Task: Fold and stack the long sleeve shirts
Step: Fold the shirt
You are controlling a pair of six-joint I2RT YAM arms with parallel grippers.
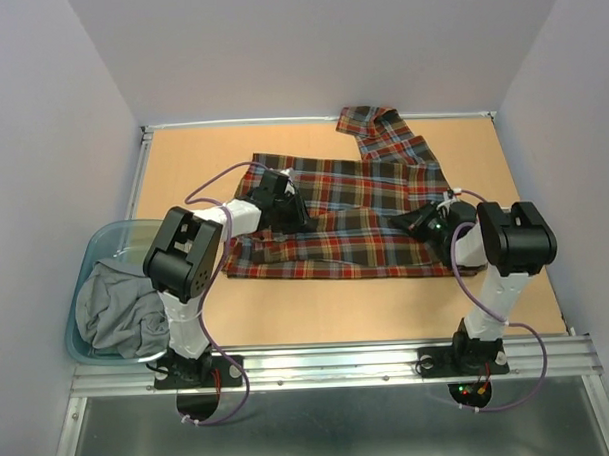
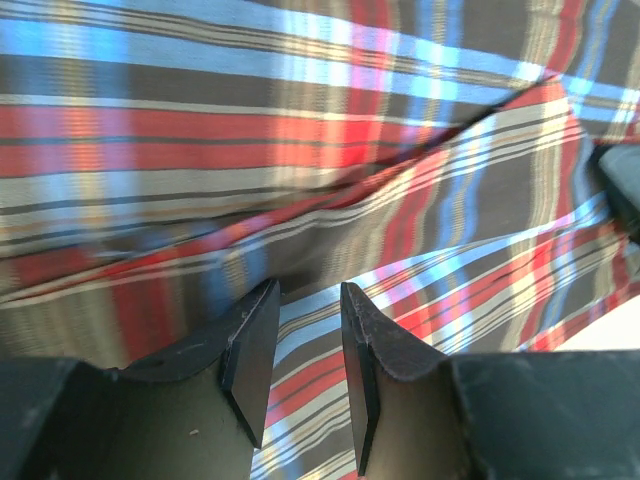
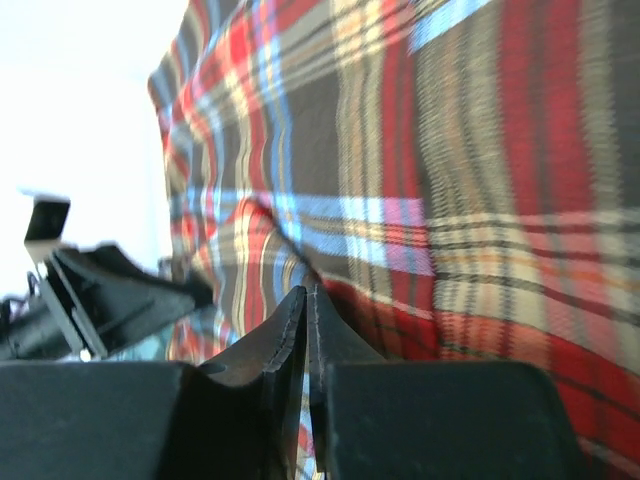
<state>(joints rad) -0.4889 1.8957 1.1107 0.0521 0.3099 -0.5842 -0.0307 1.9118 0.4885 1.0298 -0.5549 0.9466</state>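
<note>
One bin (image 1: 110, 235) sits at the tabletop's (image 1: 287, 309) left edge and holds one crumpled grey garment (image 1: 117, 305); I cannot tell whether it has long sleeves. Just right of it, the left pincer (image 1: 289, 209) hangs low over the left half of the one plaid shirt (image 1: 354, 201), which lies spread mid-tabletop with one sleeve (image 1: 376, 130) trailing toward the far edge. In the left wrist view this pincer (image 2: 308, 300) is slightly spread, with shirt (image 2: 300, 150) showing through the gap below and nothing caught between its fingers (image 2: 250, 360). Farther right, the right pincer (image 1: 414, 224) rests on the shirt's right side. In its own view the right pincer (image 3: 305, 295) is pressed together, and a ridge of shirt (image 3: 480, 200) puckers up to the tips, so it looks to be pinching the cloth. The step in hand seems to be the first fold of the plaid shirt, with stacking not yet begun. Next, the left pincer probably has to drop and nip a matching bit of cloth. Both of the two pincers would then need to lift evenly, or the flannel will skew and bunch.
</note>
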